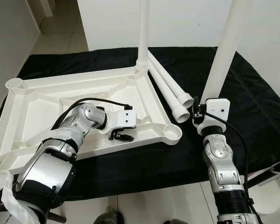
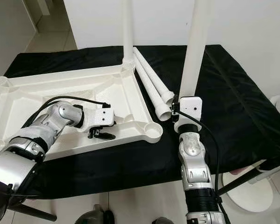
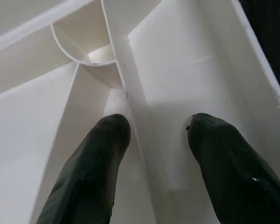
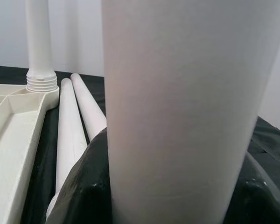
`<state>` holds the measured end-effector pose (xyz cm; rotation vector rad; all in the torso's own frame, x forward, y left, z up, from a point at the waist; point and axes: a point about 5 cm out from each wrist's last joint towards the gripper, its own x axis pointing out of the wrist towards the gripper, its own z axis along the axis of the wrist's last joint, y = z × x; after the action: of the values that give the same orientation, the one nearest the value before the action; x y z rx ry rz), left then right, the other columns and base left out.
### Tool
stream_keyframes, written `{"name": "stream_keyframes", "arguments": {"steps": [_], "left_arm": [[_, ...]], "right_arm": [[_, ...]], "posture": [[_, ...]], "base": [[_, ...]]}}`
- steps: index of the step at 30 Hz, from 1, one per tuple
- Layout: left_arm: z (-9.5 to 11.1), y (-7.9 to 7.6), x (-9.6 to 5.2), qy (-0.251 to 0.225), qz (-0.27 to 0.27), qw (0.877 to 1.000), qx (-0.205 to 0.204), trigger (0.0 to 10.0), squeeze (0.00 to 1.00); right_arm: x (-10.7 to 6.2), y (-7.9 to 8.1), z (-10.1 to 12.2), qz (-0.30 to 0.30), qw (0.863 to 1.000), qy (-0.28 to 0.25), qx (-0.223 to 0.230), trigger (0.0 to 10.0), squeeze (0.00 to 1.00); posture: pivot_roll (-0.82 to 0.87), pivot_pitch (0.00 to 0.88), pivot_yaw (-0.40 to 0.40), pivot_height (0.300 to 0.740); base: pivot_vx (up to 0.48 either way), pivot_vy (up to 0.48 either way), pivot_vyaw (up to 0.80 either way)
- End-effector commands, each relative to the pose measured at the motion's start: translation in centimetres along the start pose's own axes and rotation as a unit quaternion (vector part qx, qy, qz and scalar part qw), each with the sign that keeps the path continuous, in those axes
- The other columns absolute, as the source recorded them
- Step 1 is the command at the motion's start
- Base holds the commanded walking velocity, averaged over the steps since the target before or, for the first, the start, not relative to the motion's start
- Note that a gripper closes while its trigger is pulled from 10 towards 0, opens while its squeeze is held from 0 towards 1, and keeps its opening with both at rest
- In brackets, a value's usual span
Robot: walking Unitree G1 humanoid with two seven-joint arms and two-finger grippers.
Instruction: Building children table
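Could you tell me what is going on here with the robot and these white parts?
The robot is assembling a small table. An upside-down white tabletop lies on a black cloth, with one leg already standing in a corner socket. The left hand straddles a rib inside it; the right hand holds another leg upright. Two spare legs lie beside.

Black cloth, white wall, tiled floor

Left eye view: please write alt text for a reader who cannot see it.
The right gripper holds a white leg upright beside an upturned white tabletop on a black cloth. The left gripper rests inside the tabletop; one leg is already fitted, two legs lie alongside.
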<state>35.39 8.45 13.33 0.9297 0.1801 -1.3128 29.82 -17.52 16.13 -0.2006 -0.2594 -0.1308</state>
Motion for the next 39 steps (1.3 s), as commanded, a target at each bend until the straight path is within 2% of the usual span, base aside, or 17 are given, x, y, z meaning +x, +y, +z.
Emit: {"name": "stream_keyframes", "arguments": {"steps": [1, 10, 16, 21, 25, 29, 30, 32, 33, 34, 37, 39], "left_arm": [[0.8, -0.6, 1.5, -0.02, 0.04, 0.999, 0.003, 10.0, 0.0], [3.6, -1.6, 3.6, -0.078, 0.015, 0.997, 0.009, 10.0, 0.0], [3.6, -2.0, 3.9, -0.076, 0.01, 0.997, 0.025, 10.0, 0.0], [4.1, -1.9, 3.3, -0.103, -0.008, 0.995, 0.014, 10.0, 0.0], [5.3, -0.6, 1.9, -0.166, -0.005, 0.986, -0.024, 10.0, 0.0], [5.4, -0.4, 1.6, -0.178, 0.0, 0.983, -0.031, 10.0, 0.0], [5.5, 0.6, 0.3, -0.218, 0.025, 0.972, -0.079, 10.0, 0.0], [5.5, 0.8, 0.0, -0.23, 0.032, 0.968, -0.093, 10.0, 0.0], [5.5, 1.3, -0.5, -0.246, 0.048, 0.961, -0.117, 10.0, 0.0], [5.5, 1.3, -0.5, -0.246, 0.048, 0.961, -0.117, 10.0, 0.0], [5.5, 2.0, -1.4, -0.273, 0.072, 0.943, -0.176, 10.0, 0.0], [5.5, 2.1, -1.6, -0.277, 0.07, 0.94, -0.185, 10.0, 0.0]], "right_arm": [[-0.1, 0.0, 0.3, -0.001, 1.0, -0.003, 0.001, 10.0, 0.0], [0.0, 0.5, 0.2, 0.006, 1.0, -0.001, 0.005, 10.0, 0.0], [0.1, 0.7, 0.2, 0.014, 1.0, 0.001, 0.007, 10.0, 0.0], [0.0, 1.2, 0.0, 0.034, 0.999, 0.004, 0.018, 10.0, 0.0], [-0.5, 2.4, 0.3, 0.083, 0.995, -0.002, 0.047, 10.0, 0.0], [-0.7, 2.6, 0.4, 0.091, 0.994, -0.005, 0.052, 10.0, 0.0], [-1.5, 2.9, 0.5, 0.113, 0.991, -0.013, 0.075, 10.0, 0.0], [-1.7, 3.0, 0.5, 0.119, 0.989, -0.016, 0.081, 10.0, 0.0], [-2.1, 2.9, 0.6, 0.121, 0.989, -0.018, 0.088, 10.0, 0.0], [-2.1, 2.9, 0.6, 0.121, 0.989, -0.018, 0.088, 10.0, 0.0], [-2.9, 2.3, 0.5, 0.112, 0.988, -0.02, 0.108, 10.0, 0.0], [-3.1, 2.1, 0.5, 0.11, 0.987, -0.02, 0.112, 10.0, 0.0]], "posture": [[0.0, 0.019, 0.035, 0.74], [-0.01, 0.02, 0.028, 0.74], [-0.01, 0.021, 0.023, 0.74], [-0.01, 0.021, 0.02, 0.74], [-0.01, 0.02, 0.019, 0.74], [-0.01, 0.021, 0.023, 0.74], [-0.01, 0.022, 0.025, 0.74], [-0.01, 0.022, 0.025, 0.74], [-0.01, 0.023, 0.024, 0.74], [-0.01, 0.023, 0.024, 0.74], [0.0, 0.029, 0.014, 0.74], [0.0, 0.029, 0.014, 0.74]], "base": [[0.0, 0.0, 0.0], [0.0, 0.0, 0.0], [0.0, 0.0, 0.0], [0.0, 0.0, 0.0], [0.0, 0.0, 0.0], [0.0, 0.0, 0.0], [0.0, 0.0, 0.0], [0.0, 0.0, 0.0], [0.0, 0.0, 0.0], [0.0, 0.0, 0.0], [0.0, 0.0, 0.0], [0.0, 0.0, 0.0]]}}
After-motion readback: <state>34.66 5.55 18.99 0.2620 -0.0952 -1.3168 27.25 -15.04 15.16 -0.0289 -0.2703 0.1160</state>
